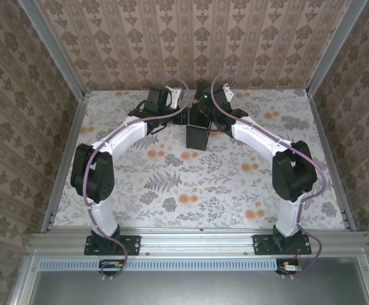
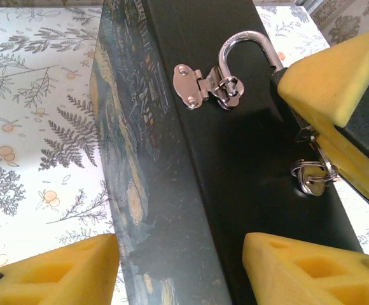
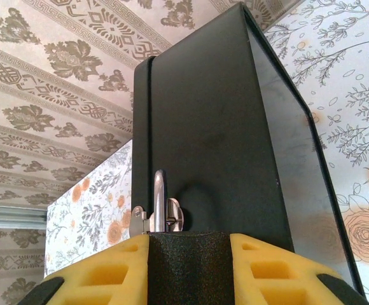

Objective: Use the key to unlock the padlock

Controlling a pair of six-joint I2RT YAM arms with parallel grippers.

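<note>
Of the padlock [image 2: 248, 52] little more than the shackle shows; the yellow pads [image 2: 324, 82] of the right claw [image 2: 302, 117] cover its body. From the right wrist the shackle [image 3: 160, 198] stands edge-on, and what lies below it is unclear. The key [image 2: 308, 141] is a sliver above its ring [image 2: 312, 176], blade hidden. The bottom edge cuts off the left claw [image 2: 181, 273] and the black box [image 2: 248, 203]. In the top view, anything held at the box [image 1: 197, 136] is too small to tell.

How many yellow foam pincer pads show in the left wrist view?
4. The left pincer's pads are at the bottom edge, one left, one right; the right pincer's are at the right edge, upper and lower, beside the padlock.
</note>
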